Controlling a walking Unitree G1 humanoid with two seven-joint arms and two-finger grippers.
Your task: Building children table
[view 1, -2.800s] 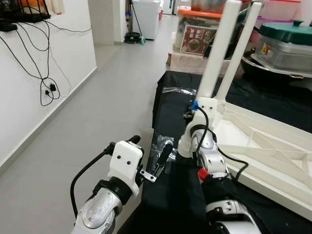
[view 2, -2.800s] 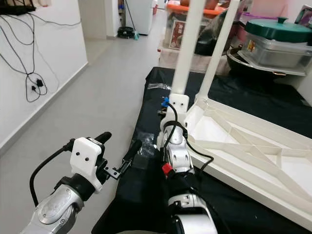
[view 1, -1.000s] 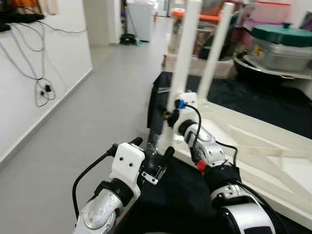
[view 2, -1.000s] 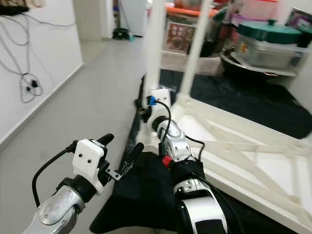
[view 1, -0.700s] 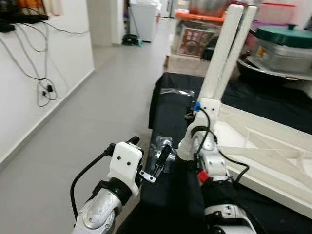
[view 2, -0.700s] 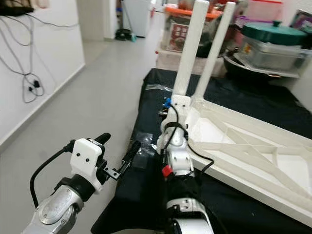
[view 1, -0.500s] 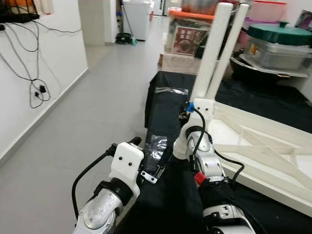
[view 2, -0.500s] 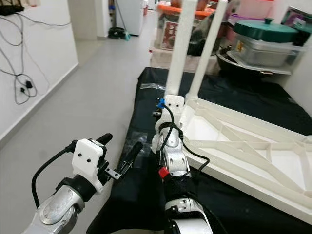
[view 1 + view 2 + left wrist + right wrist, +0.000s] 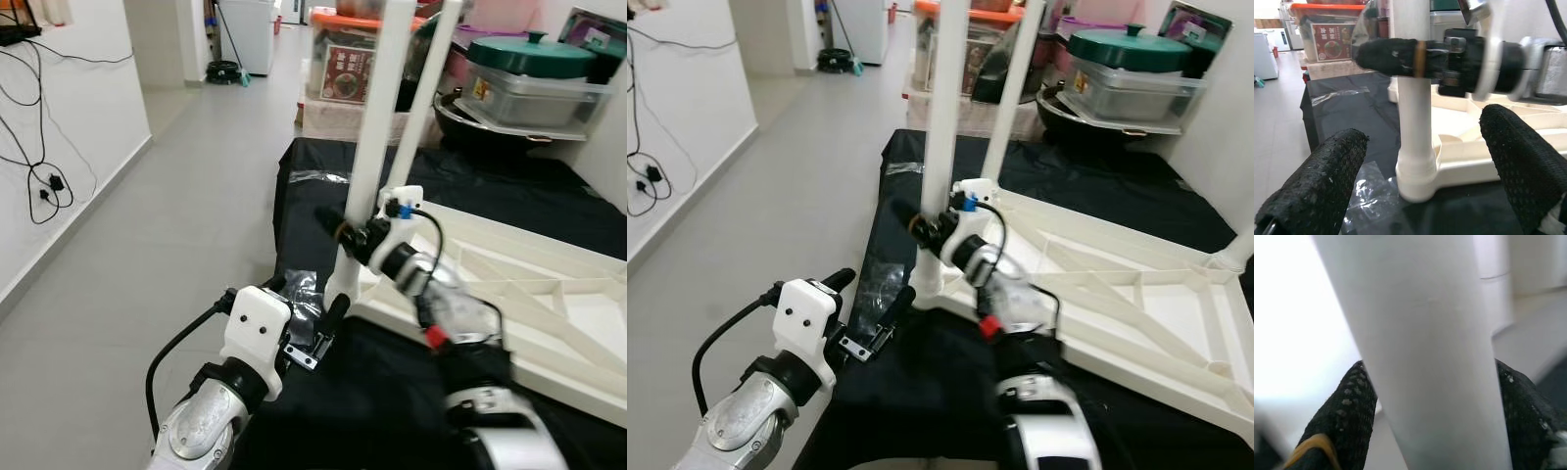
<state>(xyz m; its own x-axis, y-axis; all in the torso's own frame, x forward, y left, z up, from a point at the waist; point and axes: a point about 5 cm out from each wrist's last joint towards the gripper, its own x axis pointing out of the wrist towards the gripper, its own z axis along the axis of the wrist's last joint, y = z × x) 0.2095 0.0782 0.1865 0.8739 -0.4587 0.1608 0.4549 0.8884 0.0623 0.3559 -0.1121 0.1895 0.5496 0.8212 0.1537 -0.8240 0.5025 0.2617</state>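
Observation:
A white children's table (image 9: 549,323) lies upside down on a black cloth (image 9: 392,392). Two white legs stand upright from its two left corners: the near leg (image 9: 377,117) and the far leg (image 9: 431,78). My right gripper (image 9: 343,230) reaches across from the right and is open around the near leg, a little above its socket. In the right wrist view the leg (image 9: 1420,342) sits between both black fingers (image 9: 1347,416). My left gripper (image 9: 309,299) hovers open in front of the leg's base (image 9: 1415,181), with nothing between its fingers (image 9: 1317,186).
A crumpled clear plastic bag (image 9: 299,294) lies on the cloth under my left gripper. Storage boxes and a green-lidded container (image 9: 529,64) stand behind the table. Grey floor (image 9: 147,225) and a white wall with hanging cables (image 9: 44,181) are to the left.
The camera has shifted. My right arm has swung out to the right, and its gripper now crosses the near leg sideways instead of pointing forward at its base. The left gripper holds its place.

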